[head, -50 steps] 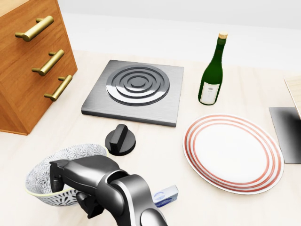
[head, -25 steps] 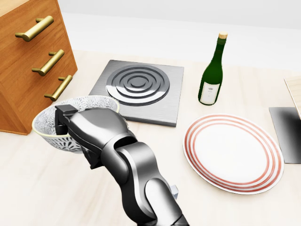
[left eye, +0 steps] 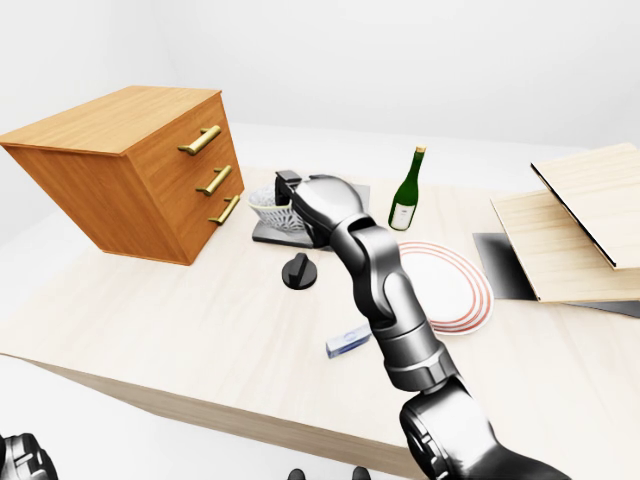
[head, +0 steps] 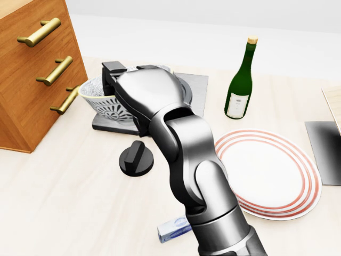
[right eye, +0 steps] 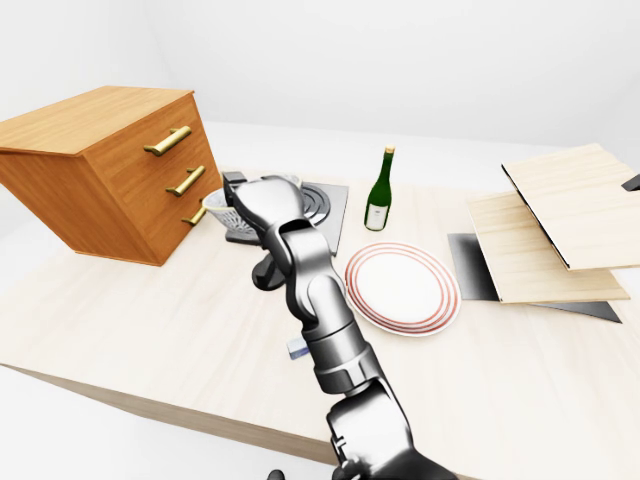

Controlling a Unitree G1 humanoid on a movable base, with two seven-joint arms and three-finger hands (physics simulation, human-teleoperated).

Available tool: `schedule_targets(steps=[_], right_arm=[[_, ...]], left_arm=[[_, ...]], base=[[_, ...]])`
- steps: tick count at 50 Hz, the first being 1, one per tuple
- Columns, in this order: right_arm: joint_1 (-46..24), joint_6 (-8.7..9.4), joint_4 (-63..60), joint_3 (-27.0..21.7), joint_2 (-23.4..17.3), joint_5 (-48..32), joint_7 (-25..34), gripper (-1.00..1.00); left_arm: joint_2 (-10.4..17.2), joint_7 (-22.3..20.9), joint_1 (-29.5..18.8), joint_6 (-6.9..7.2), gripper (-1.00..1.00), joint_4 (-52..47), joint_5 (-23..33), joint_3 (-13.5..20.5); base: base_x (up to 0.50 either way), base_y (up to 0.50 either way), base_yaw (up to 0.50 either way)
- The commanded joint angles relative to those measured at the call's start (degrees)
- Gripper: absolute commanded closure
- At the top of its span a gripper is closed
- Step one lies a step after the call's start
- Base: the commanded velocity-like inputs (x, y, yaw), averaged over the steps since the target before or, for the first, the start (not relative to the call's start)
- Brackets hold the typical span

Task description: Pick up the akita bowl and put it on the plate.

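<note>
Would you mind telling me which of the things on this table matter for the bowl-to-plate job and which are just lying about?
In the job: akita bowl, held in the right hand; striped plate.
Lying about: wine bottle, hotplate, black knob, drawer cabinet, small box, wooden boards.

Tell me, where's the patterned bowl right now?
In the head view the akita bowl is at the upper left, gripped by the right hand over the left edge of the stove plate, just right of the wooden drawer cabinet.
</note>
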Motion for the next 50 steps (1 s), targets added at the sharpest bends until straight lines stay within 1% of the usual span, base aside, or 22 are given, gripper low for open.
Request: schedule_targets(steps=[1,8,12,13,14,15,18,22,26,29,36,42,47,50], right_arm=[[-0.5,0.00,-3.3,-2.4,-4.0,-0.3,0.3,1.00],[-0.4,0.00,-3.5,-2.0,-3.8,-1.5,1.1,1.00],[-0.5,0.00,-3.6,-1.6,-4.0,-4.1,2.4,1.00],[6.1,0.00,-15.7,-1.8,-6.9,-5.0,8.7,1.00],[8.7,0.00,-20.8,-2.2,-7.8,-5.5,11.5,1.00],[10.5,0.00,-24.4,-2.3,-8.0,-6.8,11.5,1.00],[13.0,0.00,-28.5,-3.1,-7.6,-8.2,11.5,1.00],[16.4,0.00,-33.1,-4.3,-8.5,-10.2,11.5,1.00],[17.8,0.00,-33.0,-6.9,-10.2,-9.6,11.5,1.00],[18.4,0.00,-33.7,-7.1,-10.7,-9.9,11.5,1.00],[22.5,0.00,-37.7,-8.1,-11.1,-11.7,11.5,1.00],[22.4,0.00,-39.3,-9.5,-12.2,-11.3,11.5,1.00],[23.7,0.00,-39.4,-10.4,-12.5,-10.6,11.5,1.00],[23.8,0.00,-39.0,-10.6,-12.9,-10.1,11.5,1.00]], left_arm=[[0.9,0.0,-0.3,0.00,-0.98,0.3,-0.6,0.3],[1.2,0.0,-0.5,0.00,-0.98,0.8,-0.4,0.1],[1.0,0.0,-0.5,0.00,-0.98,0.9,-0.1,0.1],[1.0,0.0,-0.6,0.00,-0.98,1.0,-0.4,0.1],[1.0,0.0,-0.6,0.00,-0.98,1.0,-0.2,0.0],[0.9,0.0,-0.6,0.00,-0.97,1.2,0.1,-0.1],[1.2,0.0,-0.9,0.00,-0.98,1.6,0.0,0.1],[1.1,0.0,-0.7,0.00,-0.98,1.5,0.3,0.2],[1.7,0.0,-0.9,0.00,-0.98,1.7,-0.4,0.5],[1.4,0.0,-0.9,0.00,-0.98,1.9,0.1,0.0],[1.5,0.0,-0.6,0.00,-0.98,1.3,-0.4,0.5],[1.7,0.0,-0.6,0.00,-0.98,1.2,-0.8,0.5],[1.1,0.0,0.0,0.00,-0.98,0.8,-0.1,0.3],[1.4,0.0,-0.3,0.00,-0.98,0.8,-0.7,0.7]], base=[[0.00,0.00,0.00],[0.00,0.00,0.00],[0.00,0.00,0.00],[0.00,0.00,0.00],[0.00,0.00,0.00],[0.00,0.00,0.00],[0.00,0.00,0.00],[0.00,0.00,0.00],[0.00,0.00,0.00],[0.00,0.00,0.00],[0.00,0.00,0.00],[0.00,0.00,0.00],[0.00,0.00,0.00],[0.00,0.00,0.00]])
